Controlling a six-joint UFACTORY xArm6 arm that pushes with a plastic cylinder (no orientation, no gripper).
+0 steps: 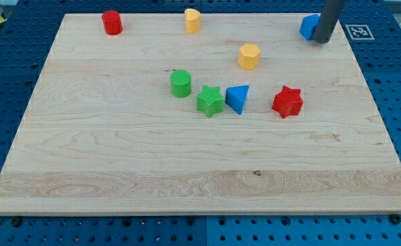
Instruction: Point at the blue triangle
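Presently: tool, a bare rod with no jaws to spread; my tip [321, 39] at the table's [118, 171] top right, touching a blue block [309, 26]. Blue triangle [238, 98] mid-table, beside green star [210, 101]; pointing not yet done.

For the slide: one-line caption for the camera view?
My tip beside a blue block at the view's top right, far from the blue triangle mid-board.

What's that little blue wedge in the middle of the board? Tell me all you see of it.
The blue triangle is a small, ridged, plastic-looking wedge lying on the wooden board near its middle. The green star sits close at the view's left, maybe touching. My tip is far off, at the view's top right.
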